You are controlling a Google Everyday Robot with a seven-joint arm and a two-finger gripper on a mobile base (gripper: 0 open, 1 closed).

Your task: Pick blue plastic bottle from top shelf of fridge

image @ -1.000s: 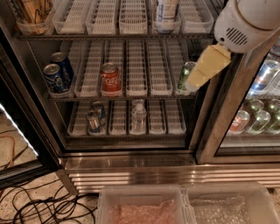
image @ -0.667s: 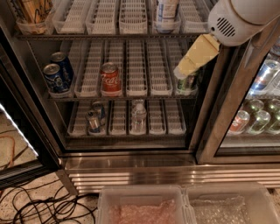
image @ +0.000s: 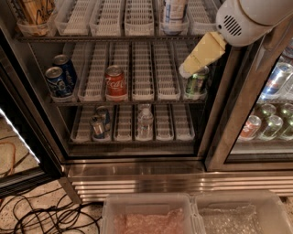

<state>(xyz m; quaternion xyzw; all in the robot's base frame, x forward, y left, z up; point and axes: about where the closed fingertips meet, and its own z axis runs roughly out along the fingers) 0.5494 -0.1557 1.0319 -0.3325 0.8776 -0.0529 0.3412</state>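
The blue plastic bottle (image: 174, 13) stands in a white lane tray on the top shelf (image: 110, 20) of the fridge (image: 137, 168), right of centre; only its white-labelled lower part shows at the frame's upper edge. My gripper (image: 187, 69), cream coloured on a white arm (image: 247, 18), hangs tilted in front of the middle shelf's right end. It is below and slightly right of the bottle and apart from it, just above a green can (image: 197, 83). It holds nothing that I can see.
The middle shelf holds two blue cans (image: 59, 77) and a red cola can (image: 115, 82). The lower shelf holds cans (image: 98, 124) and a small clear water bottle (image: 145, 121). A closed glass door (image: 270, 105) is at the right. Clear bins (image: 151, 217) and floor cables (image: 41, 215) lie below.
My gripper has swung left and slightly up, from in front of the green can to in front of the middle shelf's right lanes. The bottle and cans have not moved.
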